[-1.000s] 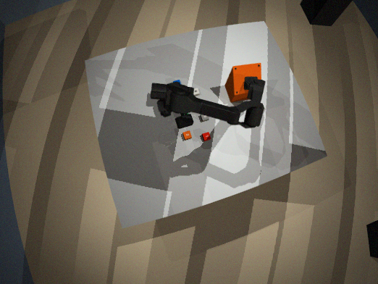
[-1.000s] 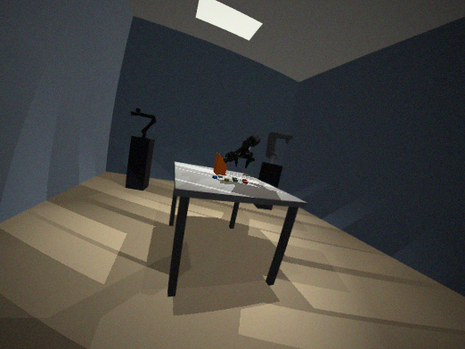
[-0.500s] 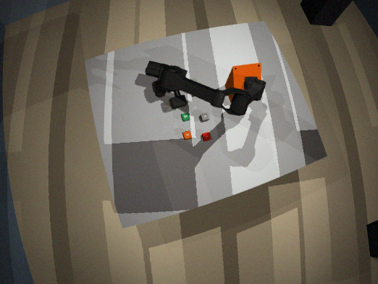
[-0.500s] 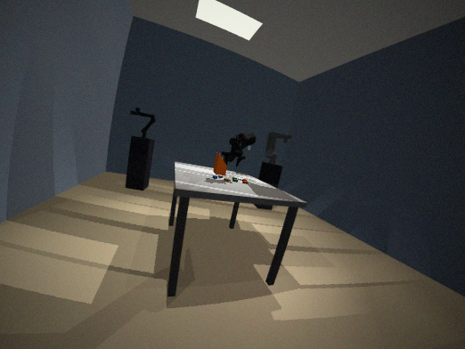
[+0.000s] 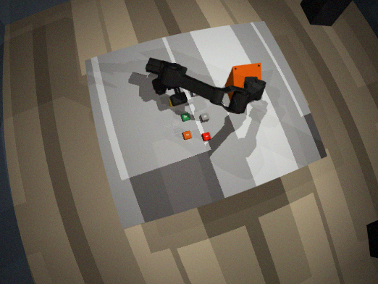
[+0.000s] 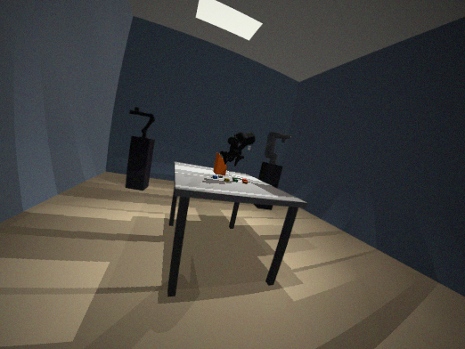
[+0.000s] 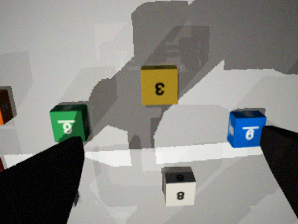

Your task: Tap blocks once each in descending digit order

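Observation:
My gripper (image 7: 173, 141) is open and empty above the blocks. In the wrist view the yellow block (image 7: 159, 86) (image 6: 226, 180) shows 3 and the white block (image 7: 180, 193) shows 8. The green block (image 7: 69, 125) (image 5: 185, 117) and blue block (image 7: 246, 130) (image 6: 215, 177) each show a barred 6 or 9; I cannot tell which. The left finger overlaps green's lower edge in view, the right finger stands beside blue. The orange block (image 5: 187, 135), red block (image 5: 206, 136) and grey block (image 5: 204, 117) stand apart; their digits are unreadable. In the top view the arm hides blue and mostly covers yellow and white.
The arm (image 5: 203, 88) reaches across the table (image 5: 156, 127) from its base beside an orange wedge-shaped box (image 5: 248, 74) (image 6: 219, 165). Shadows of the arm fall over the blocks. Two other arms stand on dark pedestals (image 6: 139, 164) (image 6: 271, 174) away from the table.

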Action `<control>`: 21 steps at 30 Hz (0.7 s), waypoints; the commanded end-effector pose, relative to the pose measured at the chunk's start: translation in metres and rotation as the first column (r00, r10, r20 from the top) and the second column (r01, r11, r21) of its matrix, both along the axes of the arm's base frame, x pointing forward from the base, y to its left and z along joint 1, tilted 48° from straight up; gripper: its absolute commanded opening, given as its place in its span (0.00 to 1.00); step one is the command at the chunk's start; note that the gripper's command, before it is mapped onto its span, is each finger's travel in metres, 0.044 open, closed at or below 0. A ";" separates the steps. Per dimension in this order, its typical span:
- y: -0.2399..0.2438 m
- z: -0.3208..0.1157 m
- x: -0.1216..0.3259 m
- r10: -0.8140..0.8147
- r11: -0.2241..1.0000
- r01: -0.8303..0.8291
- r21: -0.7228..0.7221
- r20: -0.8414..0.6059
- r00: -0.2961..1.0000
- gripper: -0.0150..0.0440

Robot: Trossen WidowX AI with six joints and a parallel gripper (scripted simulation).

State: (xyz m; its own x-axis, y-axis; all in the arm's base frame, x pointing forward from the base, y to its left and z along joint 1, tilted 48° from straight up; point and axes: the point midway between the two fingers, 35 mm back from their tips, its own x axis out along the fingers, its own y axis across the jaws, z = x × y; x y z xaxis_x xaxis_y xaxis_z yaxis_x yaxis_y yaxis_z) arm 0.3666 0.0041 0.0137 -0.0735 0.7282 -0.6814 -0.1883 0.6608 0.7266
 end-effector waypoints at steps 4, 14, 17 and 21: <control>-0.063 -0.063 -0.042 -0.009 1.000 0.009 -0.006 -0.022 1.000 0.93; -0.026 -0.100 -0.044 -0.010 1.000 0.010 -0.006 -0.022 1.000 0.75; -0.004 -0.119 -0.049 -0.009 1.000 0.009 -0.003 -0.022 1.000 0.62; -0.004 -0.119 -0.049 -0.009 1.000 0.009 -0.003 -0.022 1.000 0.44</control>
